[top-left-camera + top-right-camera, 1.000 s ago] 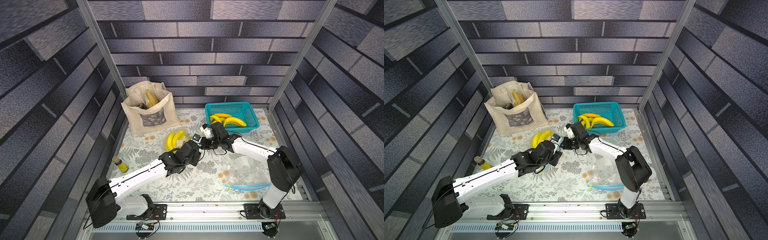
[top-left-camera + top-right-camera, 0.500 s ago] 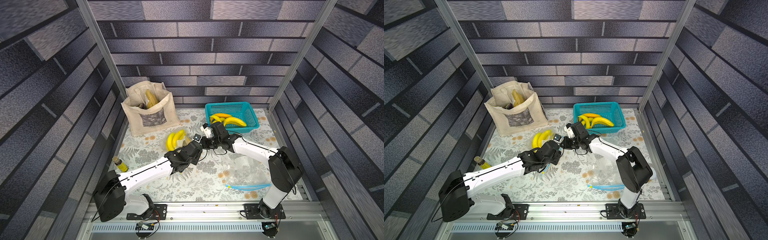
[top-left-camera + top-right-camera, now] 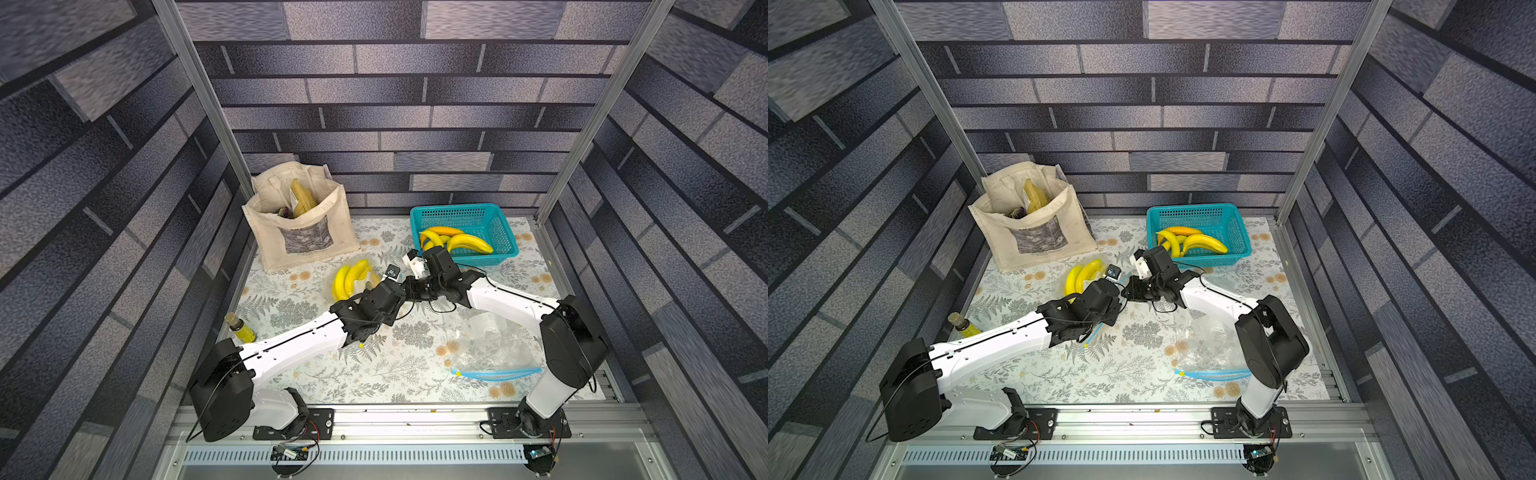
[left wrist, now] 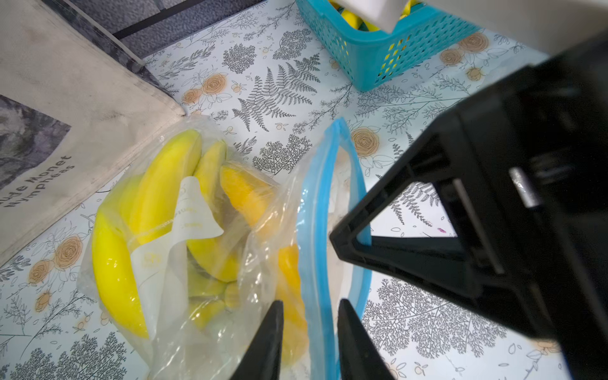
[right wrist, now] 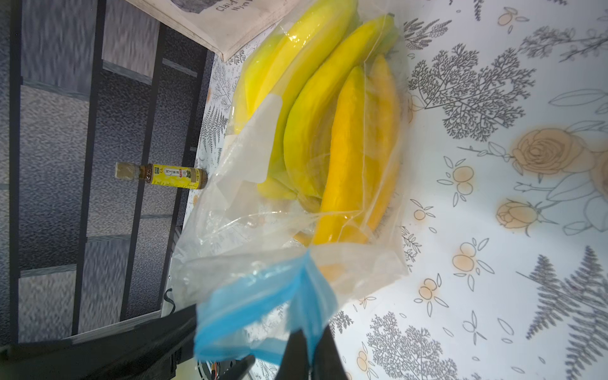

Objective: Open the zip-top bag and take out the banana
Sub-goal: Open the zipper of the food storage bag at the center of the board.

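A clear zip-top bag (image 3: 353,279) holding a bunch of bananas (image 4: 154,190) lay on the flowered table (image 3: 374,374), a little left of centre in both top views. It sat just below a cloth tote bag (image 3: 299,237). Its blue zip strip (image 4: 317,214) was held up off the table, and its two lips looked parted into a narrow loop. The right pincer (image 5: 309,330) was clamped tight on one lip. The left pincer (image 4: 310,301) stood slightly open with the other lip between its fingers, not clearly touching it.

The film looked thin, soft and slippery, likely to crumple and slide. The stiffer strip seemed the only sound place to hold, one lip for each pincer. The bananas looked heavy enough to anchor the bag while the lips were pulled apart, and firm enough to grip at mid-length.

A teal basket (image 3: 505,232) of more bananas stood right of centre, a small bottle (image 3: 239,328) at lower left, and an empty clear bag (image 3: 490,353) at lower right, well apart. The tote bag sat just beside the bag's far end. Both arms crowded its mouth, which probably left little room to reach in.
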Available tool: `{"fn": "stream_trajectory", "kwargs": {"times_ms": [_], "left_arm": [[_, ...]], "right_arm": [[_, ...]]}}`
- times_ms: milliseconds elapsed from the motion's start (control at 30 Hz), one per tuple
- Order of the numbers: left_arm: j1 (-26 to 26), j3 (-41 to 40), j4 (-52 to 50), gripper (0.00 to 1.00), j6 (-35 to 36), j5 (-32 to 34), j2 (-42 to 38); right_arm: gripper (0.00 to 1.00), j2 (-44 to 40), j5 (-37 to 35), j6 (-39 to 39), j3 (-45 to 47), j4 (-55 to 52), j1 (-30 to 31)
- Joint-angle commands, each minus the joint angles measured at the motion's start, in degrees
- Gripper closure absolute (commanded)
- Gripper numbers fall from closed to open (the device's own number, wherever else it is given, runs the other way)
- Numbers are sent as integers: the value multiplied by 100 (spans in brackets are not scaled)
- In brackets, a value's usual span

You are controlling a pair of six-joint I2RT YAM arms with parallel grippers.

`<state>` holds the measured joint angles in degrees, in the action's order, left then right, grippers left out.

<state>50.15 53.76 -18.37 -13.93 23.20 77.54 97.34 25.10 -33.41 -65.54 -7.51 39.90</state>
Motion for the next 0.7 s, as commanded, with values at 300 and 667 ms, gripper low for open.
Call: {"fn": "stream_trajectory", "kwargs": {"times_ms": [300,667], "left_arm": [[-73,206,-79,74,-117,232,310],[-351,-85,-215,96,-244,257,56]], "right_arm": [[100,-276,139,-95,138,144,18],[100,-453,38,274,353,-172,-70]]}}
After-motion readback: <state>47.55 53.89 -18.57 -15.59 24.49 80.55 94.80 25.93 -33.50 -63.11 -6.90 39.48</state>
